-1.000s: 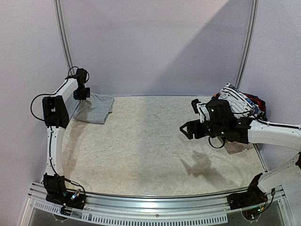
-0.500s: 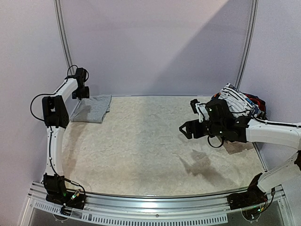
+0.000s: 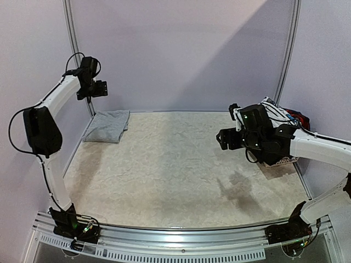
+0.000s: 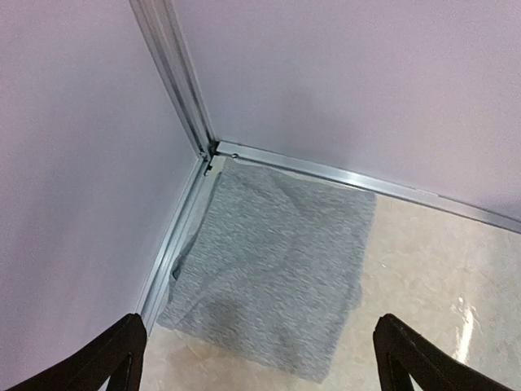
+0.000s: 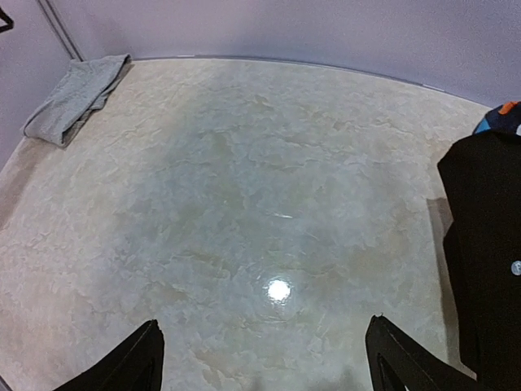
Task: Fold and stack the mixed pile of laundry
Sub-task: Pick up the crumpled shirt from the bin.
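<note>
Left pincer (image 4: 259, 362) is hanging open, empty, above the folded grey garment (image 4: 277, 277); right pincer (image 5: 269, 362), likewise open and empty, is probably needing a piece from the laundry pile (image 3: 279, 116).

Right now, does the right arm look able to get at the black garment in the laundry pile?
Probably yes. The right gripper is open and empty, and the black garment lies close on its right with only bare table between them. The gripper would need to turn that way first.
</note>
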Action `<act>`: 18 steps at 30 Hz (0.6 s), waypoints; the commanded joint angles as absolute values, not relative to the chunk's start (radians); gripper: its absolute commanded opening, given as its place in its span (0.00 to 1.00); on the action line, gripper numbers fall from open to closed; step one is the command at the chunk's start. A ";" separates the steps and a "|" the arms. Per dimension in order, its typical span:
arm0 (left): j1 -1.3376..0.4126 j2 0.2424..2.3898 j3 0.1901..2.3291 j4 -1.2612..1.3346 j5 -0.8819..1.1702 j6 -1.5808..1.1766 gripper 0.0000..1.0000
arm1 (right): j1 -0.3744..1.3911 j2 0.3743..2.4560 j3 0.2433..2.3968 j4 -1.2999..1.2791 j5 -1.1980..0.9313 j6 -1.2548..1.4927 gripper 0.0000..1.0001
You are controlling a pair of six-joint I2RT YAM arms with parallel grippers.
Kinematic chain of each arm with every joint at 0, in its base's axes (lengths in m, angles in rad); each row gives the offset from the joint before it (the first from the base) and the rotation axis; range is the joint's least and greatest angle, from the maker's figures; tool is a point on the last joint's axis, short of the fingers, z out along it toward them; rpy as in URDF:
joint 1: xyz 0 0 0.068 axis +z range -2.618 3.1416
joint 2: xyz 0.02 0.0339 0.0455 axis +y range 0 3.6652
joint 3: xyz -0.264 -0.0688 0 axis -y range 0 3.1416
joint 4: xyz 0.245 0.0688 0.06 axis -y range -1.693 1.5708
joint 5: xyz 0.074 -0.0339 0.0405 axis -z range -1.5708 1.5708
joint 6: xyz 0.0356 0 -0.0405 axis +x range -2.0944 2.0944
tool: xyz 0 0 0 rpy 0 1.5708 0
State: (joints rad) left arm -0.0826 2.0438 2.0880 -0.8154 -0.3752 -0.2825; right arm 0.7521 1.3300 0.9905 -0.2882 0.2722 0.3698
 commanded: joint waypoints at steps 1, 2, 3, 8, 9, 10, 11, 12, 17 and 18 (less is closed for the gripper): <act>-0.178 1.898 1.895 -0.767 -0.377 -0.305 1.00 | 0.734 1.316 1.029 -0.395 0.413 0.403 0.86; -0.199 1.860 1.854 -0.754 -0.380 -0.302 1.00 | 0.727 1.316 1.034 -0.408 0.426 0.413 0.86; -0.227 1.828 1.813 -0.746 -0.387 -0.304 1.00 | 0.722 1.316 1.039 -0.418 0.434 0.417 0.86; -0.327 1.660 1.591 -0.683 -0.384 -0.316 1.00 | 0.708 1.310 1.046 -0.461 0.459 0.435 0.85; -0.347 1.628 1.548 -0.669 -0.386 -0.320 0.99 | 0.704 1.307 1.046 -0.469 0.467 0.439 0.85; -0.367 1.597 1.503 -0.660 -0.383 -0.324 0.99 | 0.700 1.306 1.046 -0.478 0.474 0.442 0.85; -0.383 1.568 1.464 -0.655 -0.385 -0.332 1.00 | 0.695 1.305 1.046 -0.487 0.480 0.448 0.85; -0.400 1.527 1.419 -0.646 -0.387 -0.337 0.99 | 0.690 1.305 1.045 -0.496 0.486 0.455 0.85; -0.483 1.370 1.218 -0.603 -0.389 -0.385 0.99 | 0.660 1.304 1.031 -0.532 0.506 0.484 0.84; -0.503 1.340 1.174 -0.602 -0.394 -0.394 0.99 | 0.657 1.303 1.026 -0.538 0.513 0.493 0.84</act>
